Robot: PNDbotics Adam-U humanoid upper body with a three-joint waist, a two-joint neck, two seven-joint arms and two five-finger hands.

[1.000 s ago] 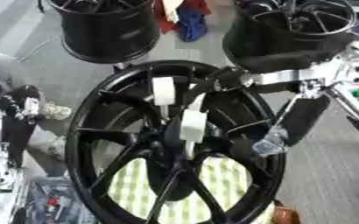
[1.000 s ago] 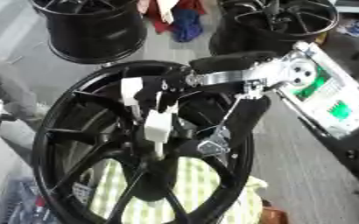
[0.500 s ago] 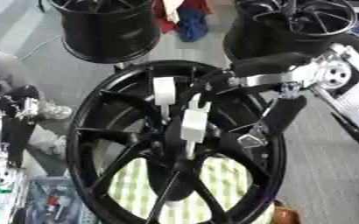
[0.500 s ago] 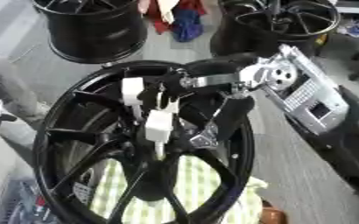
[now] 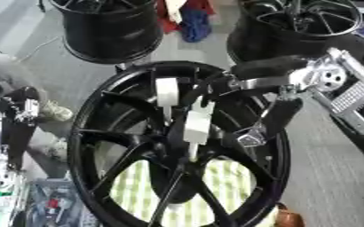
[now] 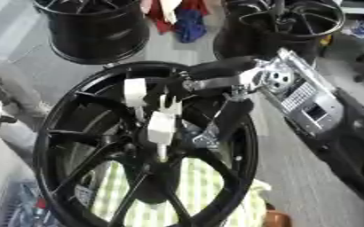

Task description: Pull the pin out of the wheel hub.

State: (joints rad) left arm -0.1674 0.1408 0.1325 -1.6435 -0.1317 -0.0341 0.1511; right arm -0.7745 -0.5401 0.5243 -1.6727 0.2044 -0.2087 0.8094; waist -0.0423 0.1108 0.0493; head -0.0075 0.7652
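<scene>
Black alloy wheel hub (image 5: 123,146) lying flat at frame centre, white pin (image 5: 196,126) seated at its middle, second white tab (image 5: 166,91) just above at 12 o'clock. Right hand (image 5: 274,117) reaching in from 2 o'clock, dark fingers hanging over the spokes beside the pin at 3 o'clock, apparently relaxed, gripping nothing. Left hand (image 5: 18,115) idle at 9 o'clock, fingers unclear. Risks: fingers snagging on a spoke, closing beside the pin, or tipping the wheel by pulling off-axis
</scene>
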